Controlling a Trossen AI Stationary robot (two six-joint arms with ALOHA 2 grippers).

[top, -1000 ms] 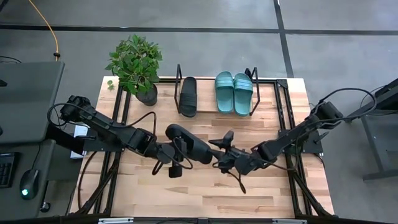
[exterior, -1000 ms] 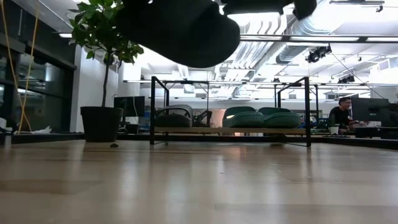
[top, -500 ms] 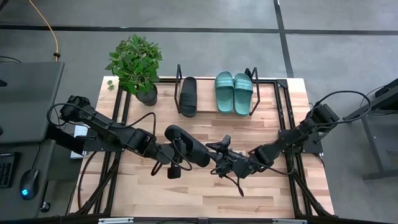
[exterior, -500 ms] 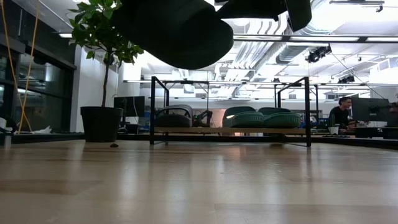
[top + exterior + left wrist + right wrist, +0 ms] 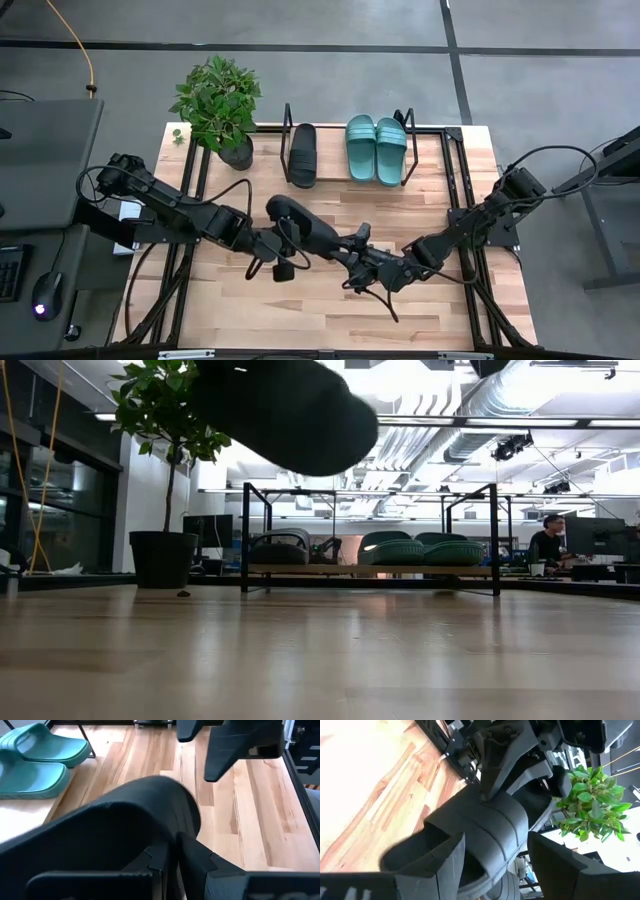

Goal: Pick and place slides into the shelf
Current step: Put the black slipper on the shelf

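My left gripper (image 5: pixel 272 243) is shut on a black slide (image 5: pixel 305 230) and holds it in the air over the table's middle. The slide fills the top of the low view (image 5: pixel 280 410). My right gripper (image 5: pixel 352 250) is open at the slide's right end. In the right wrist view its fingers (image 5: pixel 445 862) stand on either side of the ribbed strap (image 5: pixel 495 827), with a gap on one side. The shelf (image 5: pixel 330 172) stands at the far edge. Another black slide (image 5: pixel 303 155) and two teal slides (image 5: pixel 376 150) rest sole-down on its board. My left gripper pinches the black slide at the edge of its wide strap (image 5: pixel 165 837), coming slanted downward from the table's left. The slide is lifted clear of the table and lies roughly level, pointing away from the gripper toward the right arm.
A potted plant (image 5: pixel 218 105) stands at the far left corner beside the shelf. Between the two black slides' places and the teal pair, the shelf board (image 5: pixel 345 570) shows bare wood. The tabletop under both arms is bare. A person (image 5: pixel 548 545) sits far behind the table.
My right gripper has moved toward the table's near edge, closing in on the held slide's free end. The left gripper and the slide have stayed almost in place in the air.
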